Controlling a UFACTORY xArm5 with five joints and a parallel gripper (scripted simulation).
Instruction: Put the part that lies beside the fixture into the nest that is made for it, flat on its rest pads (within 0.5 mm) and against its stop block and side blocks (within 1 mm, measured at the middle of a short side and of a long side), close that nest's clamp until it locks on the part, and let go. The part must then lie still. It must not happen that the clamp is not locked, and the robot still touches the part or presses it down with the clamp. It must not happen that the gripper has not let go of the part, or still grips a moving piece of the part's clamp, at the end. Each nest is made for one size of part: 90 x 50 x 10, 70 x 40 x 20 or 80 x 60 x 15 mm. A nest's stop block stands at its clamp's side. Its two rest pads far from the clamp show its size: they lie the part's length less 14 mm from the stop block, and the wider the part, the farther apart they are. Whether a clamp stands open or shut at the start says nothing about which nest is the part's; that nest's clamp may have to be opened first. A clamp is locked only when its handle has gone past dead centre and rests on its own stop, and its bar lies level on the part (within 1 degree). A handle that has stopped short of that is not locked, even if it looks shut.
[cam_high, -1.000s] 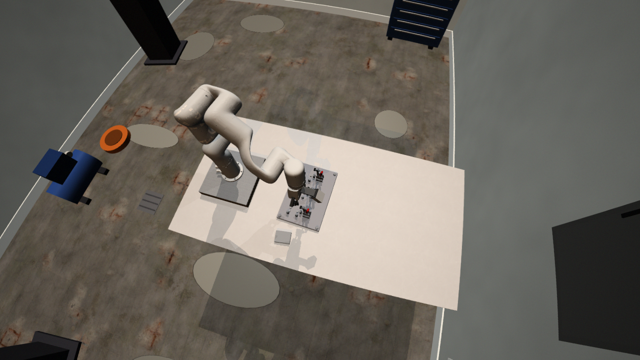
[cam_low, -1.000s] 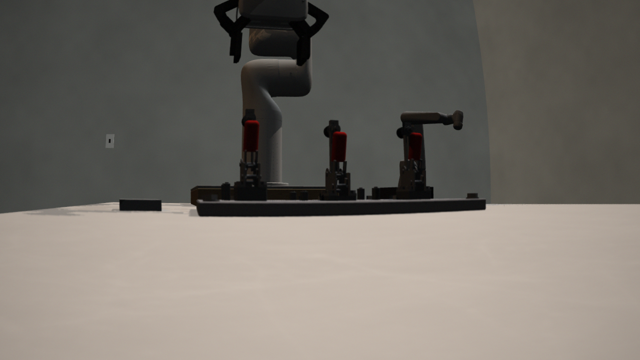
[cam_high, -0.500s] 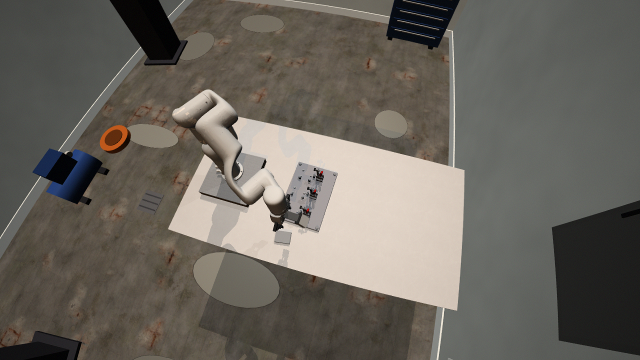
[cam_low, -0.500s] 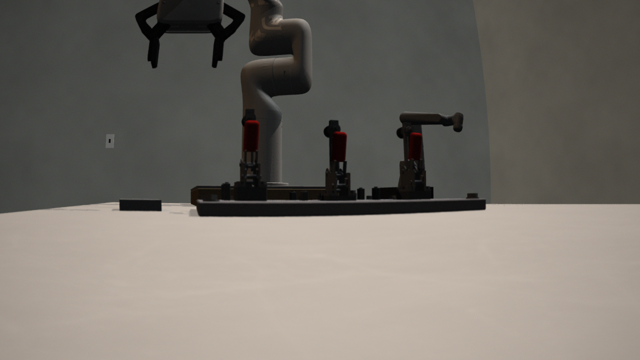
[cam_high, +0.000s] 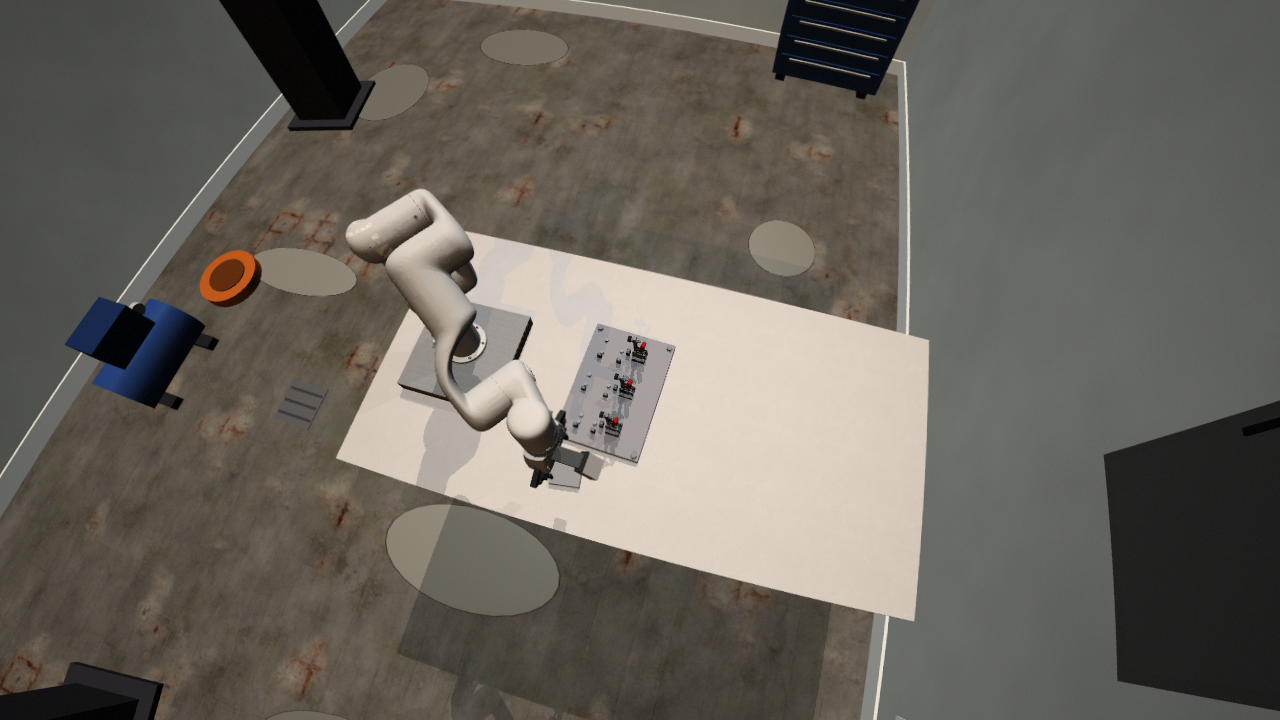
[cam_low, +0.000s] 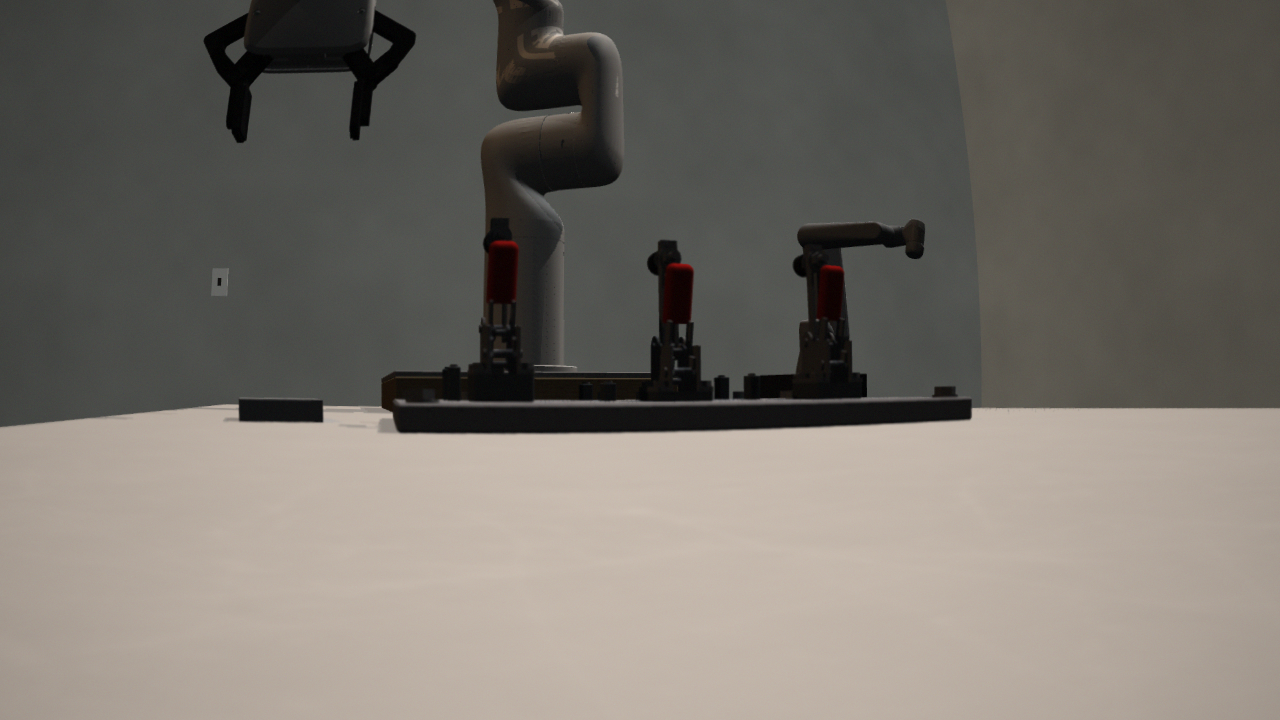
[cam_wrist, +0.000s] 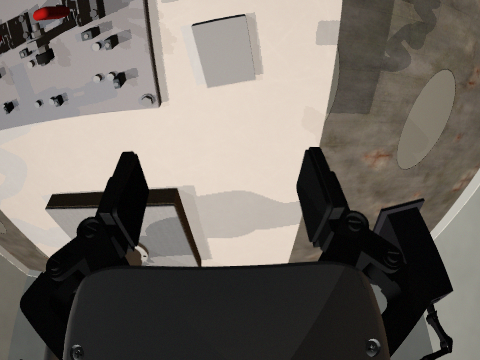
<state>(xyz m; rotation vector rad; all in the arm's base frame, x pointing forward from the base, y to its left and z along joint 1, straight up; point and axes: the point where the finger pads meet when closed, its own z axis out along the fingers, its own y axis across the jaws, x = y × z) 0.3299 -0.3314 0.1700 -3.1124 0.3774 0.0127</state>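
Observation:
The part (cam_wrist: 226, 50) is a flat grey rectangular block lying on the cream mat beside the short end of the fixture plate (cam_wrist: 74, 40). In the exterior view the part (cam_low: 280, 409) is a low dark block left of the fixture plate (cam_low: 680, 413). My gripper (cam_low: 295, 98) hangs high above the part, fingers wide open and empty; it also shows in the wrist view (cam_wrist: 223, 196). From above, my gripper (cam_high: 547, 465) partly covers the part (cam_high: 568, 471). Three clamps with red handles (cam_low: 501, 271) (cam_low: 677, 292) (cam_low: 829, 292) stand upright on the plate. The grey bar (cam_low: 859, 234) behind the right clamp is not part of it.
The arm's base plate (cam_high: 465, 349) lies on the mat behind the fixture plate (cam_high: 617, 389). An orange ring (cam_high: 229, 276) and a blue drum (cam_high: 138, 349) stand far off on the floor. The mat's front edge runs close to the part.

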